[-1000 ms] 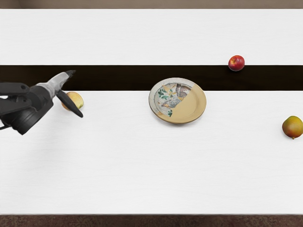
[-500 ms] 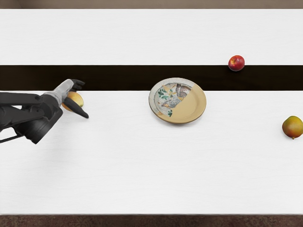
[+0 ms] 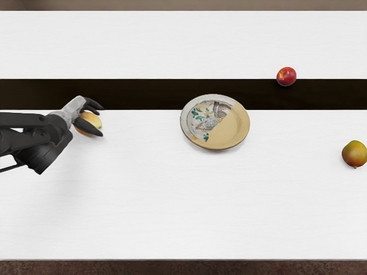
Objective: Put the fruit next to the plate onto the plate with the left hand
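Head view, the only one.

- Left arm comes in from the left edge, dark forearm lying low over the counter (image 3: 183, 200).
- Left hand (image 3: 77, 113) sits at the counter's back edge on the far left. Its dark fingers (image 3: 93, 105) are curled around the yellow-orange fruit (image 3: 90, 120), one set over the top and one finger under the near side. Reads as clamped on it, with the fruit visible between the digits.
- Can't tell whether the fruit is touching the counter surface or not. It is at the edge, right by the dark gap (image 3: 172, 94).
- Plate (image 3: 235, 129) is mid-counter at the same back edge, tan with a painted pattern on its left half, and nothing is on it. The held fruit is well to the left of it, not close.
- Red apple (image 3: 286, 75) is to the right of the plate and further back, at the edge of the far white surface (image 3: 172, 43) where that meets the gap.
- Green-red fruit (image 3: 354, 153) is near the right edge of the counter, well apart from the plate.
- Right arm is not visible.
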Controlling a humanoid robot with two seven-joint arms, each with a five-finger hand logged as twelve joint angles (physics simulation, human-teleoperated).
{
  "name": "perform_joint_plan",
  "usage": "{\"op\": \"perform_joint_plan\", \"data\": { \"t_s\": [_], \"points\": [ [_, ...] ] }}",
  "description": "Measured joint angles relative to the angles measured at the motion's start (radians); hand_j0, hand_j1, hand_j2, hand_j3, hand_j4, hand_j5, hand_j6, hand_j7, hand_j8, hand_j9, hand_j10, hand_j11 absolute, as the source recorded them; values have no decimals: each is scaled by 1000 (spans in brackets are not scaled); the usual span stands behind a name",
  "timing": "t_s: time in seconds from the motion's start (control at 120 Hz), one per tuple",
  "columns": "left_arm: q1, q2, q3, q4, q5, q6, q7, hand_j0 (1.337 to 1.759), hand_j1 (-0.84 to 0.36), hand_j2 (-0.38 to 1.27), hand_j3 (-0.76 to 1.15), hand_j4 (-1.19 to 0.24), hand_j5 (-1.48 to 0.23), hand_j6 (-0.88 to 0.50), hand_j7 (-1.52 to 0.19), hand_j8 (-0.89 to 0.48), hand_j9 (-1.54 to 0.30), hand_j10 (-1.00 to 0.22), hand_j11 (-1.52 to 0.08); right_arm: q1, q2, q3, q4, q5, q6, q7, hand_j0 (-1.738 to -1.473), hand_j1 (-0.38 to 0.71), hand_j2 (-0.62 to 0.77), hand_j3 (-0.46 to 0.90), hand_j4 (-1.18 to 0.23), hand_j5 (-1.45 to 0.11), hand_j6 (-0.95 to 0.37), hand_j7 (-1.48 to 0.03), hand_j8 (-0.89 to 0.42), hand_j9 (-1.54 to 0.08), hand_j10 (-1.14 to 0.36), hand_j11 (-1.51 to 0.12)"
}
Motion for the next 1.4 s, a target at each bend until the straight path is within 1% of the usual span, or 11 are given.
{"op": "perform_joint_plan", "data": {
  "t_s": [0.133, 0.25, 0.4, 0.433, 0.442, 0.567, 0.925, 1.058, 1.325, 1.358, 1.4],
  "points": [
    [-2, 6, 0, -2, 3, 0, 0, 1658, -205, 196, 0, -505, -657, -505, -657, -431, -660, -473, -660, 0, 0, 0, 0, 0, 0, 0, -1658, -324, -4, 0, -20, -26, -20, -26, -20, -26, -20, -26],
    [-5, 15, 0, -3, 3, -1, 0, 1657, -207, 199, 0, -535, -694, -536, -694, -417, -699, -463, -702, 0, 0, 0, 0, 0, 0, 0, -1658, -324, -4, 0, -20, -26, -20, -26, -20, -26, -20, -26],
    [-23, 14, -1, -4, 3, -2, 0, 1657, -222, 225, 0, -559, -721, -560, -721, -396, -728, -448, -732, 0, 0, 0, 0, 0, 0, 0, -1658, -324, -4, 0, -20, -26, -20, -26, -20, -26, -20, -26],
    [-33, 11, -1, -4, 3, -2, 0, 1656, -222, 206, 0, -563, -724, -563, -724, -391, -731, -438, -736, 0, 0, 0, 0, 0, 0, 0, -1658, -324, -4, 0, -20, -26, -20, -26, -20, -26, -20, -26],
    [-35, 10, -1, -4, 4, -2, 0, 1656, -208, 242, 0, -564, -726, -564, -725, -381, -733, -426, -738, 0, 0, 0, 0, 0, 0, 0, -1658, -324, -4, 0, -20, -26, -20, -26, -20, -26, -20, -26],
    [-61, -6, -1, -5, 4, -2, 1, 1656, -234, 269, 0, -573, -734, -574, -734, -394, -742, -437, -747, 0, 0, 0, 0, 0, 0, 0, -1658, -324, -4, 0, -20, -26, -20, -26, -20, -26, -20, -26],
    [-121, -109, 5, -4, 3, -2, 1, 1656, -233, 292, 0, -599, -781, -578, -782, -387, -788, -426, -788, 0, 0, 0, 0, 0, 0, 0, -1658, -324, -4, 0, -20, -26, -20, -26, -20, -26, -20, -26],
    [-144, -144, 9, -4, 3, -2, 3, 1655, -210, 220, 0, -598, -792, -585, -790, -395, -794, -437, -793, 0, 0, 0, 0, 0, 0, 0, -1658, -324, -4, 0, -20, -26, -20, -26, -20, -26, -20, -26],
    [-173, -206, 16, -2, 0, -1, 6, 1655, -227, 253, 0, -612, -799, -581, -800, -385, -803, -424, -809, 0, 0, 0, 0, 0, 0, 0, -1658, -324, -4, 0, -20, -26, -20, -26, -20, -26, -20, -26],
    [-179, -217, 17, -2, -1, -1, 7, 1655, -225, 294, 0, -613, -802, -577, -804, -385, -807, -427, -810, 0, 0, 0, 0, 0, 0, 0, -1658, -324, -4, 0, -20, -26, -20, -26, -20, -26, -20, -26],
    [-185, -223, 19, -2, -2, -1, 7, 1655, -226, 288, 0, -616, -805, -573, -809, -384, -810, -423, -815, 0, 0, 0, 0, 0, 0, 0, -1658, -324, -4, 0, -20, -26, -20, -26, -20, -26, -20, -26]
  ]
}}
